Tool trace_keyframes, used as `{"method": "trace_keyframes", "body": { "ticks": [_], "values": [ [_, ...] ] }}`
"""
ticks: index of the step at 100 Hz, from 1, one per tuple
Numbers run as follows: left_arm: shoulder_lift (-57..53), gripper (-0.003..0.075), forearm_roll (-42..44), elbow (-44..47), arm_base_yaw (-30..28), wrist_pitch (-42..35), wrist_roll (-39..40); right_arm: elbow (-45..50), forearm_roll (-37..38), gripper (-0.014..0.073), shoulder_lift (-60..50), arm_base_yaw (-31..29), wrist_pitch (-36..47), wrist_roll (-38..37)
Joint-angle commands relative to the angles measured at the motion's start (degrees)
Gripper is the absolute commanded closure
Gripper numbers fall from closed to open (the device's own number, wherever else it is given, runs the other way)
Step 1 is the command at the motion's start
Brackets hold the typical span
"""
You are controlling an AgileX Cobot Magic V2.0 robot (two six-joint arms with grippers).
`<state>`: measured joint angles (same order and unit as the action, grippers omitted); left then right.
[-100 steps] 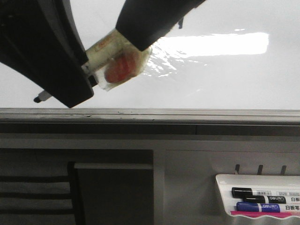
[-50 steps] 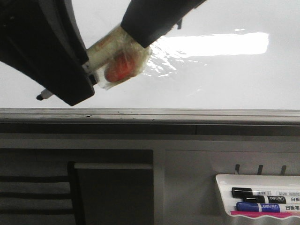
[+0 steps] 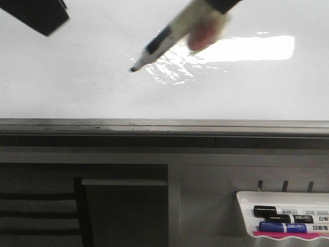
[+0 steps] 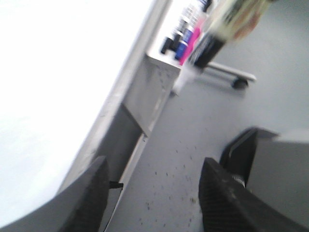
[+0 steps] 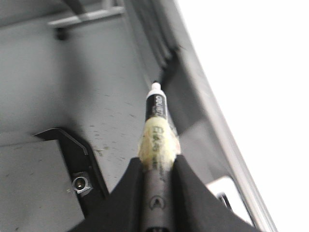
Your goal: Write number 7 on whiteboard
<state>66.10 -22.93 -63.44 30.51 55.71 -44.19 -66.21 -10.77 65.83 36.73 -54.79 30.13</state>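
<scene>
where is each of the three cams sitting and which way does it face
Front view: faces the whiteboard and marker tray; the right arm's marker and a corner of the left arm show.
Left wrist view: on the left arm, looking along the board's lower rail; left gripper open.
Right wrist view: on the right arm, right gripper clamping the marker.
All three share the marker and the whiteboard.

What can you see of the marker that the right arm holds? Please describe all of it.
The marker is a slim pen with a grey barrel, a black label band, a white neck and a small dark tip, uncapped. Yellowish tape is wrapped around its middle. The right tool is shut on its barrel. In the front view it slants down to the left in front of the whiteboard, its tip beside the light glare. Whether the tip touches the board cannot be told. No written mark is visible.
</scene>
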Motion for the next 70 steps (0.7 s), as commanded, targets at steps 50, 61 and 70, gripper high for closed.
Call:
{"method": "trace_keyframes", "body": {
  "ticks": [50,61,70],
  "values": [
    [-22.2,0.0334,-13.0,17.8,-16.0,-11.0,1.4,16.1,7.8,0.0665,-15.5,-10.0,11.6,-21.8],
    [-22.2,0.0334,-13.0,17.8,-16.0,-10.8,1.4,16.0,-3.0,0.0665,-11.6,-13.6,10.3,-12.2],
    [-22.0,0.0334,-13.0,17.8,-16.0,-10.8,1.4,15.4,-11.3,0.0665,-7.9,-16.9,8.5,-4.0]
  ]
}}
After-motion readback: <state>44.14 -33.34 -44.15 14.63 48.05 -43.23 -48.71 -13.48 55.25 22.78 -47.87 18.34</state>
